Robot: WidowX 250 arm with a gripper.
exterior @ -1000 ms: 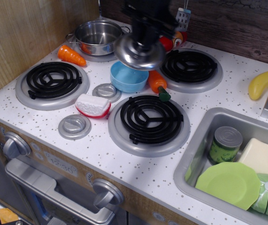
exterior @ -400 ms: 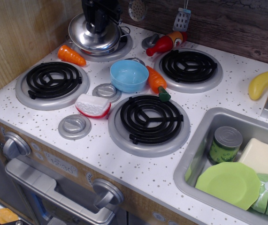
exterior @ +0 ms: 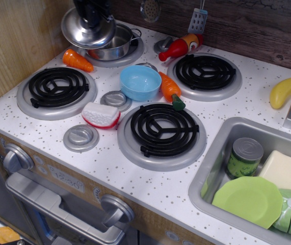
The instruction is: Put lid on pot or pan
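- Toy kitchen stove top [exterior: 109, 158], white with specks, wooden wall behind.
- Gripper [exterior: 91, 15] pinches the lid [exterior: 86, 31] by its top.
- Lid hangs tilted, left of the pot [exterior: 115, 45], far left.
- Not on yet; needs shifting right, then lowering.

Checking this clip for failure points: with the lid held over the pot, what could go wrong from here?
The lid sits left of the pot, covering only its left part; released now, it would likely tip off the rim. Pushing down off-centre could shove the pot along its back-left burner. A slipped lid might land near the orange carrot.
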